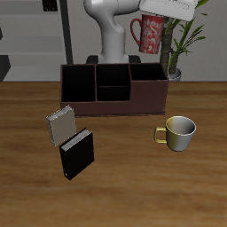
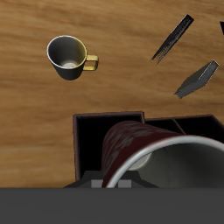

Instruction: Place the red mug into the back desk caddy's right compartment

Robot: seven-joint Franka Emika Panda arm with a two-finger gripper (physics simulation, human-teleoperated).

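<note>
The gripper [image 1: 168, 11] held the red mug [image 1: 150, 34] by its rim, well above the back desk caddy [image 1: 113, 89] and over its right compartment [image 1: 147, 71]. I thought the main risk was the descent: if the mug came down off-centre, its base or loop handle could catch the caddy's wall or divider and tip out of the grasp. The mug was red with a pale speckled floral pattern and a grey-white inside. From the wrist view it hung tilted, its mouth facing the camera. 1 yellow mug [image 1: 179, 132] stood apart, nearer the front edge.
</note>
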